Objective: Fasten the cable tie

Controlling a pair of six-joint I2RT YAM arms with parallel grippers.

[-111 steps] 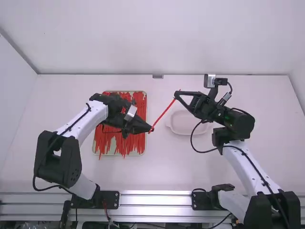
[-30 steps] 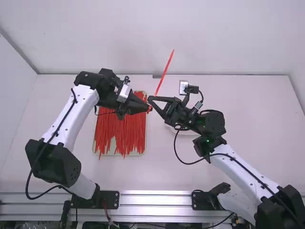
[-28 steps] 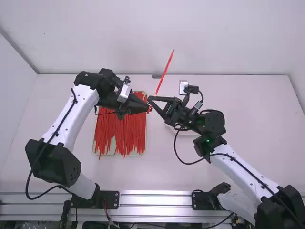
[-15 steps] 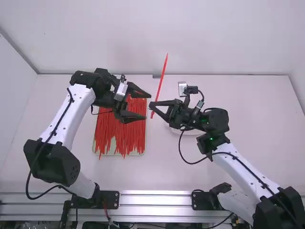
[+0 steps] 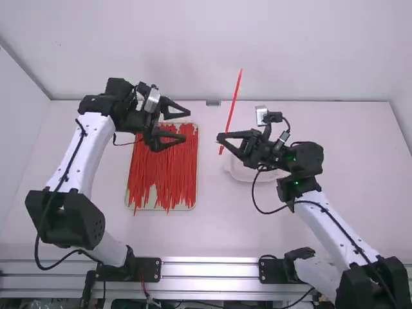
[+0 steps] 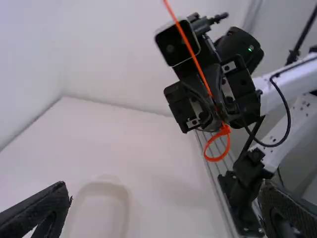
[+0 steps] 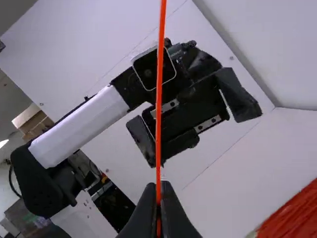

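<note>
High view: left gripper hangs spread wide above the pile of spare red ties, holding nothing. Right gripper pinches the cable tie near a white dish, tail sticking straight up. Left wrist view: a small loop dangles under those fingers. Right wrist view: fingers squeezed tight on the strap.

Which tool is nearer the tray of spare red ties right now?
Left. The left tool hangs open above the tray's far end. The right tool, shut on the cable tie, is beyond the tray's edge on the robot's right.
</note>
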